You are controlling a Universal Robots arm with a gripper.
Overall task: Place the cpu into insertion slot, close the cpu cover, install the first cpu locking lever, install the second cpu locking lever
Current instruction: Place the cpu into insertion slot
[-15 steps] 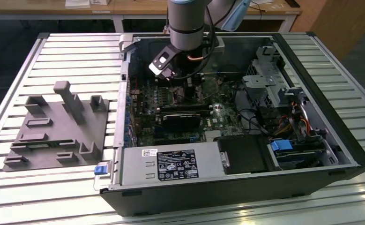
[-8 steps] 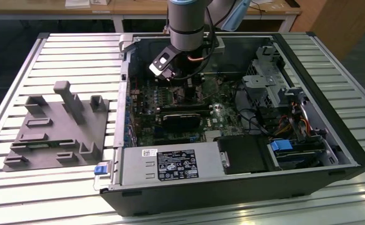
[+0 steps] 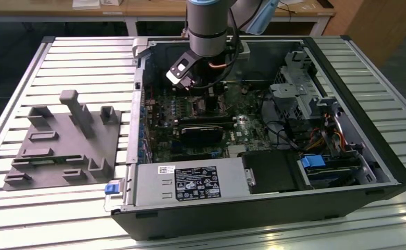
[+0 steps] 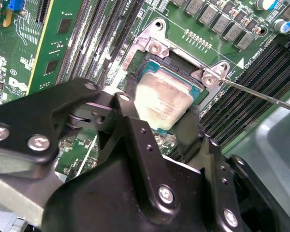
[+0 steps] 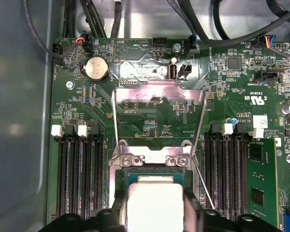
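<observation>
There is one open black metal computer case [image 3: 258, 219], one grey moulded plastic fixture tray [image 3: 57, 151], one green motherboard [image 5: 232, 82], one flat silver-grey square cpu [image 5: 154, 203], one silvery hinged cpu cover frame [image 5: 159, 92], one round silver coin battery [image 5: 95, 68], four white memory-slot latches [image 5: 55, 129] and one black end effector [image 4: 157, 116].

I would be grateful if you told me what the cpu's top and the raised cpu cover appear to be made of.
The cpu has a dull silver-grey top, probably matte plated metal: it shows soft, smeared glare and no sharp reflections. The cpu cover, standing open, looks like thin polished sheet steel or a similar metal: it mirrors light brightly with a pinkish sheen and has crisp, thin edges.
</observation>
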